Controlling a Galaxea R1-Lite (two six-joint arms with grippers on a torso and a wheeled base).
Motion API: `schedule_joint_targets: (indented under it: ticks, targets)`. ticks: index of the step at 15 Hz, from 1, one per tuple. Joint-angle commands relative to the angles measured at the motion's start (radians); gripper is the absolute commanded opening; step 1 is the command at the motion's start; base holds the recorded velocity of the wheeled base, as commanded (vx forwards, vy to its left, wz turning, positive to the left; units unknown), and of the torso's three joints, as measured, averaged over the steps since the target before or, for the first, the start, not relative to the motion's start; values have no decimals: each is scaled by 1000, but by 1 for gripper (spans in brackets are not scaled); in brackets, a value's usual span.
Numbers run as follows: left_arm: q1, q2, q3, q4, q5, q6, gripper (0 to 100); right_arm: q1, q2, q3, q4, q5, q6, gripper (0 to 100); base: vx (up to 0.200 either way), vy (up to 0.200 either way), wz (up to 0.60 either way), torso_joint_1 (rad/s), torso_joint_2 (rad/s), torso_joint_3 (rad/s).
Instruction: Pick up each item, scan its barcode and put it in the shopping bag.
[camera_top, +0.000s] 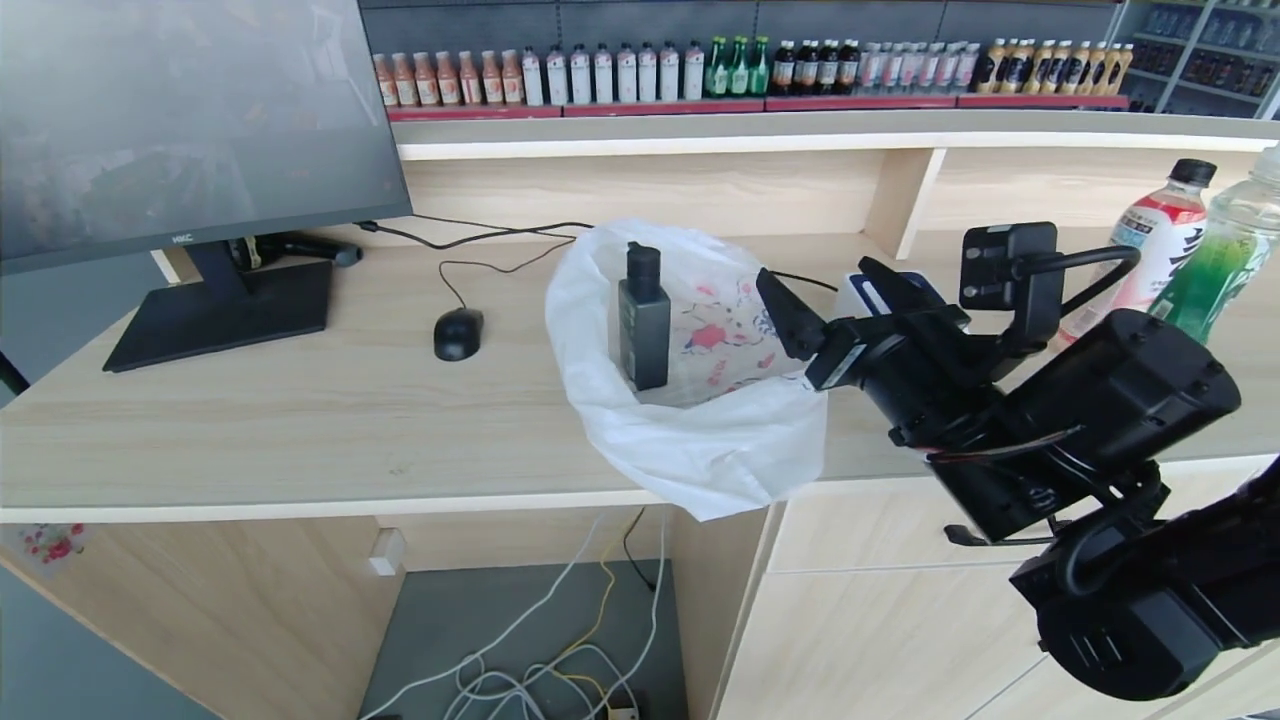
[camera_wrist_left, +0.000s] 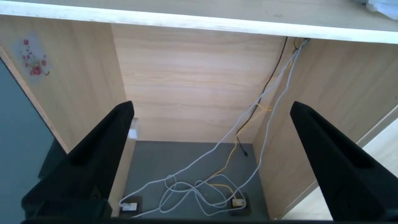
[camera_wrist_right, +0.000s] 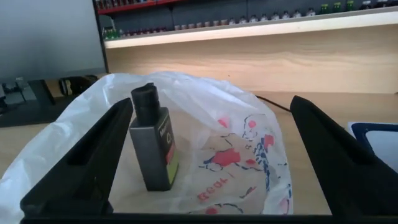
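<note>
A white plastic shopping bag (camera_top: 700, 430) with a floral print lies open on the wooden counter, hanging over its front edge. A dark grey bottle with a black cap (camera_top: 643, 320) stands upright inside it. My right gripper (camera_top: 835, 300) hovers open just right of the bag, nothing between its fingers. In the right wrist view that gripper (camera_wrist_right: 211, 106) faces the bag (camera_wrist_right: 249, 143) and the dark bottle (camera_wrist_right: 152, 149). My left gripper (camera_wrist_left: 211, 112) is open and empty, low in front of the counter's under-desk recess.
Two drink bottles, one white and red (camera_top: 1150, 240) and one green (camera_top: 1215, 260), stand at the far right. A white-and-blue box (camera_top: 865, 290) lies behind my right gripper. A mouse (camera_top: 458, 333), a monitor (camera_top: 180, 120) and cables occupy the left. Loose cables (camera_wrist_left: 205, 186) lie under the counter.
</note>
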Motion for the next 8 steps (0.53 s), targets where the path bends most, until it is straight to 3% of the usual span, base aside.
schedule_joint_targets:
  ticks: [1, 8]
  targets:
    - [0, 0, 0, 0, 0, -2, 100, -1, 16, 0, -2, -1, 0, 100, 0, -200, 0, 2, 2, 2]
    - [0, 0, 0, 0, 0, -5, 100, -3, -22, 40, -2, -6, 6, 100, 0, -200, 0, 4, 4, 0]
